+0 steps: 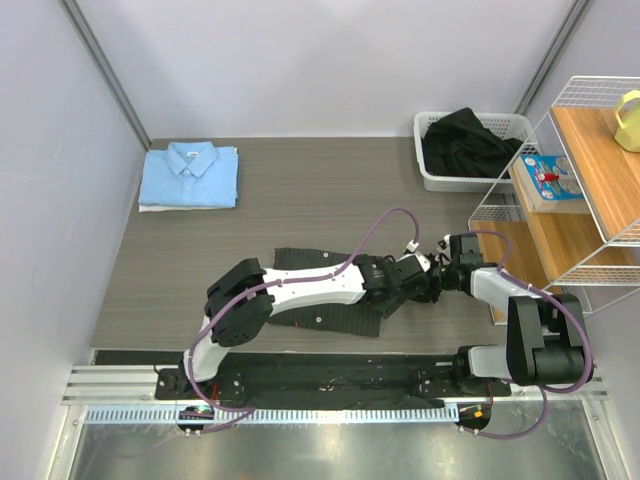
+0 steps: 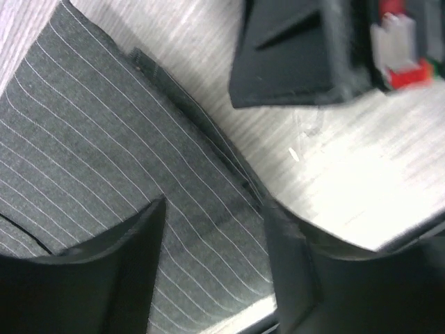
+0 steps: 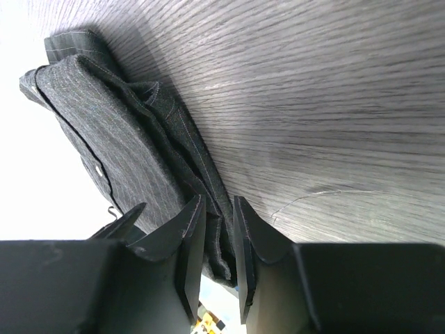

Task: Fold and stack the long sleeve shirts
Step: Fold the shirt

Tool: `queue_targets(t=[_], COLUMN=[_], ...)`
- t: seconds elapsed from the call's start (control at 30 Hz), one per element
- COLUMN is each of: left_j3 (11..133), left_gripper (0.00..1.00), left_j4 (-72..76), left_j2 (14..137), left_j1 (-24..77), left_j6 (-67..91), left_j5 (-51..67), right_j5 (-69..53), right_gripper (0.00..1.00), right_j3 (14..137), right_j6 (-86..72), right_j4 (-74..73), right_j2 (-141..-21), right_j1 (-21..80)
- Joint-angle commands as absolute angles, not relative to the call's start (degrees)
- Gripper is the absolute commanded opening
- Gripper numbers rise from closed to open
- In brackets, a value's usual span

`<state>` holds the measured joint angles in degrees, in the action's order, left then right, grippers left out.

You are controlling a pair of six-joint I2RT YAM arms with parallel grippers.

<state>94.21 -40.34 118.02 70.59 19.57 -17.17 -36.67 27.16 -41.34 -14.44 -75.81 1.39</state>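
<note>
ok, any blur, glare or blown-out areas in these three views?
Top external: sharp, even light, with some glare on the metal strip at the near edge. Left wrist: the pinstriped shirt reads clearly, the black housing at top right is blurred, and the table washes out to white. Right wrist: the wood grain is crisp, but the left background is blown out behind the fabric in the right pincer.

On my screen the pinstriped shirt (image 2: 104,160) is charcoal grey with fine pale lines. The light blue shirt (image 1: 190,175) is one plain colour throughout. I read the desk (image 1: 330,190) as grey-brown wood grain. The basket (image 1: 450,183) is white, the garment (image 1: 465,140) in it black. The left arm (image 1: 310,290) has white and black shells; its cable (image 1: 385,214) is purple.
</note>
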Motion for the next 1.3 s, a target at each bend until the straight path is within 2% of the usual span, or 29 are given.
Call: queue_targets(t=[0.0,0.13,0.27,0.43,0.47,0.5,0.53,0.57,0.73,1.17,1.27], left_j3=[96.68,96.68,95.72,93.52,92.65,92.29,92.29,92.2,95.62,99.14,99.32], left_gripper=[0.53,0.38,0.1,0.05,0.07,0.16,0.4,0.46,0.62,0.64,0.6], left_j4=[-41.32,-41.48,-41.22,-39.29,-38.68,-38.15,-37.8,-37.18,-39.46,-41.31,-41.75], left_j2=[119.44,119.36,118.31,114.79,114.09,112.86,112.42,112.24,115.83,121.9,122.43], left_j1=[70.23,70.22,69.35,67.68,67.59,67.59,67.76,68.29,70.05,71.81,71.89], left_j6=[21.01,20.22,20.21,20.21,20.48,20.65,20.92,21.18,22.93,24.79,24.7], left_j5=[-21.0,-20.83,-19.43,-15.22,-15.03,-14.77,-15.03,-15.12,-18.46,-23.81,-25.4], right_j5=[-36.74,-37.09,-38.32,-38.76,-38.41,-38.23,-38.06,-37.62,-36.48,-33.66,-33.57], right_gripper=[0.29,0.29,0.29,0.29,0.29,0.29,0.29,0.29,0.29,0.31,0.31], right_j3=[28.65,28.39,27.95,27.95,28.21,28.3,28.47,28.65,29.53,30.67,30.76], right_j6=[-41.84,-42.19,-42.54,-42.45,-42.63,-42.63,-42.71,-42.8,-42.63,-41.66,-41.66], right_j4=[-13.97,-13.71,-12.57,-11.69,-11.69,-11.69,-11.69,-11.95,-13.0,-15.56,-15.64], right_j2=[-75.94,-75.67,-75.76,-76.02,-76.2,-76.38,-76.81,-76.9,-77.34,-79.19,-79.36], right_j1=[1.58,1.58,1.67,2.9,3.07,3.16,3.16,3.16,3.08,2.64,2.64])
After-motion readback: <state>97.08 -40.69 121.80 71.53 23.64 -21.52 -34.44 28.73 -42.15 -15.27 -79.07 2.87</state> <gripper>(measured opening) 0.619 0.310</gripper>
